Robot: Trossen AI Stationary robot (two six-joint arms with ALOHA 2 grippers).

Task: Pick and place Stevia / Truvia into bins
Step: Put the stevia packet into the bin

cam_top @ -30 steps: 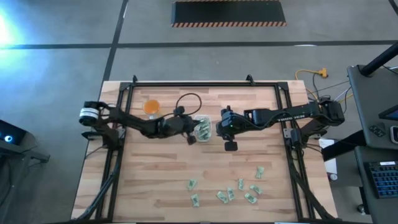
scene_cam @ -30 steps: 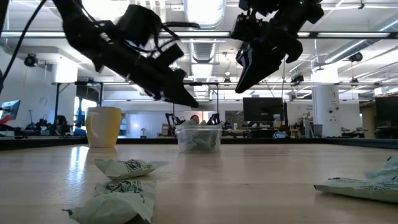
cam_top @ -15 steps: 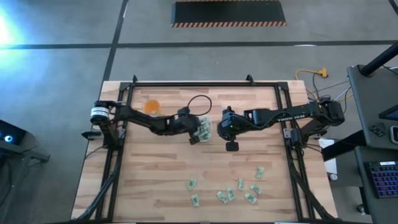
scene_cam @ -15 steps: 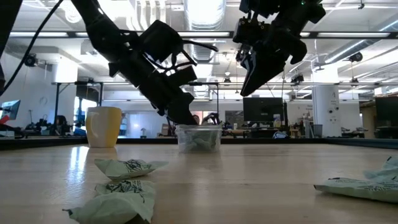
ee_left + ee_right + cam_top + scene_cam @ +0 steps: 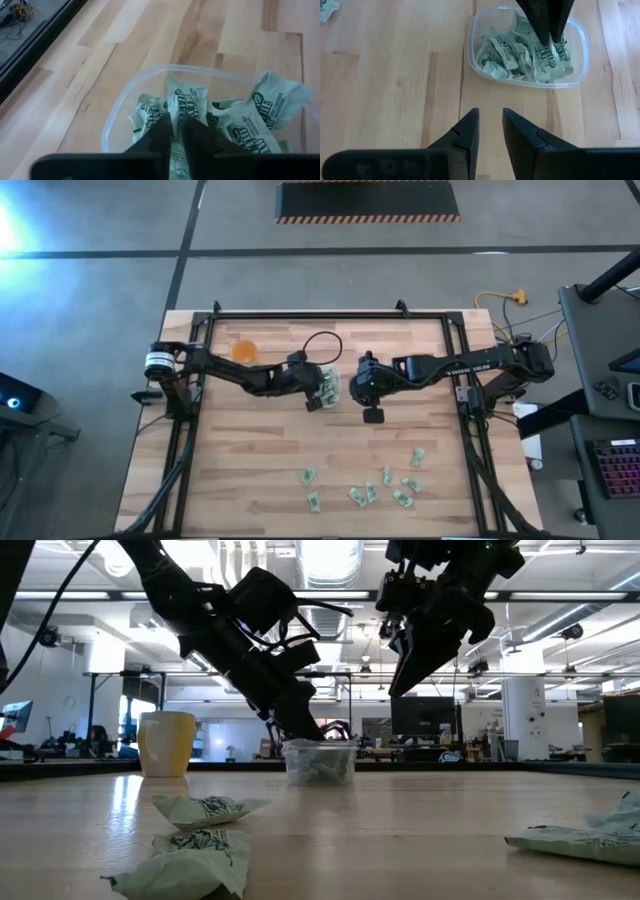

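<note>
Your left claw (image 5: 175, 131) is down inside the clear bin (image 5: 325, 386), fingers drawn to a narrow slit with a pale green sachet (image 5: 187, 102) running between them. You can't tell from the wrist view whether the paper is actually pinched or just lying there, since the fingers hide the contact.

The bin sits mid-counter (image 5: 260, 450), stuffed with crumpled sachets (image 5: 520, 52). From above, the left arm covers only its left part.

Your right claw (image 5: 490, 131) hangs in the air just beside the bin, fingers a narrow gap apart, nothing between them.

Loose sachets (image 5: 365, 492) lie scattered along the counter's near edge, well apart from the bin. In the low view, two (image 5: 200, 830) show up close and another (image 5: 580, 835) is cut off at the edge.

An orange cup (image 5: 243, 352) stands near the far left corner.
</note>
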